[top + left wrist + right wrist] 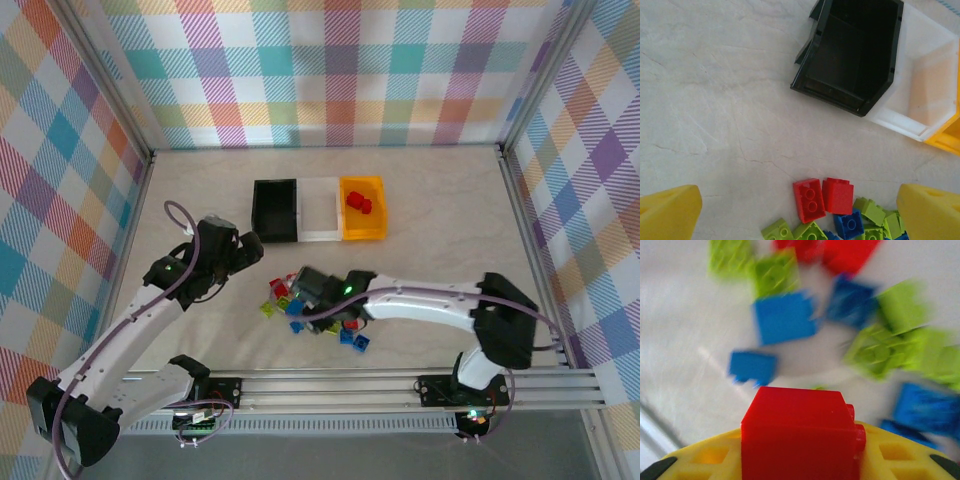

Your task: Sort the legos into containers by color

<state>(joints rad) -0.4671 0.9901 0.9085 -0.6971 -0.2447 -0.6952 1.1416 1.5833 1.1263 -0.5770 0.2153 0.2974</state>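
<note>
The right arm [420, 298] reaches low over the lego pile [315, 312], right gripper [305, 288] clamped on a red brick [800, 435]. The left arm [140, 320] bends beside the pile, left gripper [245, 250] spread wide, empty. Surroundings: plaid walls [340, 70], marbled tabletop [450, 230]. The black bin [275, 212], clear bin [320, 210] and orange bin [360, 228] stand beyond the pile.
</note>
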